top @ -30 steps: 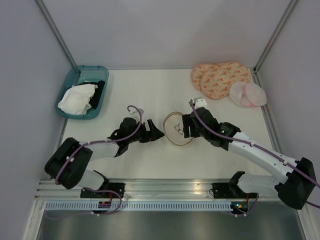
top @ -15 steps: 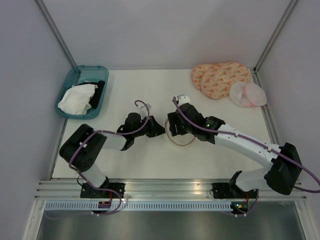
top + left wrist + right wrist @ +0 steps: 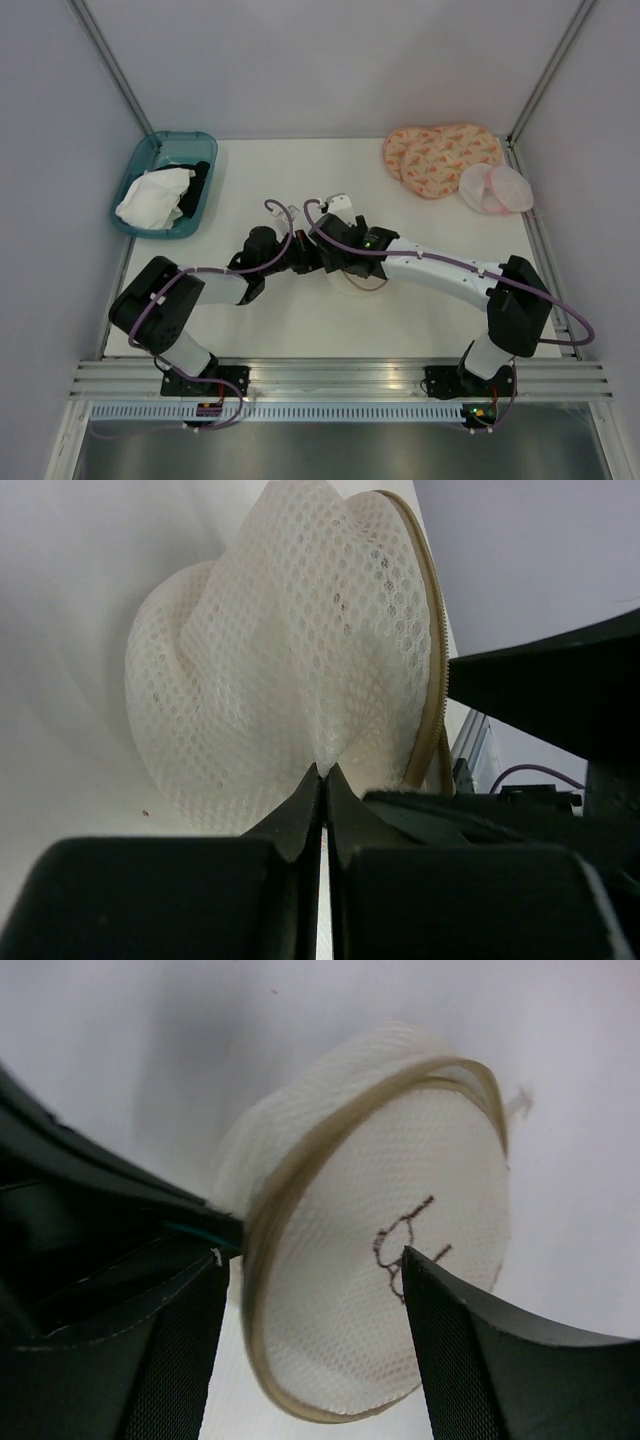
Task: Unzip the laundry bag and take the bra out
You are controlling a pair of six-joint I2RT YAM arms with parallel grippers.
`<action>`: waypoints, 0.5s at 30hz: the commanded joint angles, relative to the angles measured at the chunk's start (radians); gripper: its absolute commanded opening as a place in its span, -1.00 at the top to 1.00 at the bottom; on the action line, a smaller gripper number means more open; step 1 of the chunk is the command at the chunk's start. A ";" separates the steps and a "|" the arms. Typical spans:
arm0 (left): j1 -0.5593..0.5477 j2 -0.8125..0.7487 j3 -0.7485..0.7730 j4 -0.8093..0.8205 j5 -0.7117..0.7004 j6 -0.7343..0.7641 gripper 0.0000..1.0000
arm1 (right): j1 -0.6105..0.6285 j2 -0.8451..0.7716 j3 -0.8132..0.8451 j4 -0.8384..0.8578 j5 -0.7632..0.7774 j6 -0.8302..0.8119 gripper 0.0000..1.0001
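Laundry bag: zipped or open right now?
Open, at least partly. The tan rim is split in two along part of the bag, with a gap between, no bra showing. The stretch behind the left pincer is hidden.

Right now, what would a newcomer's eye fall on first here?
Mid-table, the left tool pinches the mesh of the laundry bag, while the right tool stands open over its round face with the bra icon. A teal bin of cloths sits far left, a pink-orange pad far right.

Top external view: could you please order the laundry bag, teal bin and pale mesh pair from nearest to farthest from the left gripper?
1. laundry bag, pinched by left gripper, centre.
2. teal bin, far-left corner.
3. pale mesh pair, far right.
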 commanded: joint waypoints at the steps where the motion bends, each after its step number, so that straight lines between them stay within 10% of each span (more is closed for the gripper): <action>1: 0.001 -0.051 -0.022 0.074 0.025 -0.023 0.95 | -0.010 0.008 0.035 -0.130 0.185 0.084 -0.50; 15: 0.019 -0.088 -0.116 0.066 0.012 -0.002 0.95 | -0.224 -0.245 -0.166 -0.351 0.446 0.239 -0.54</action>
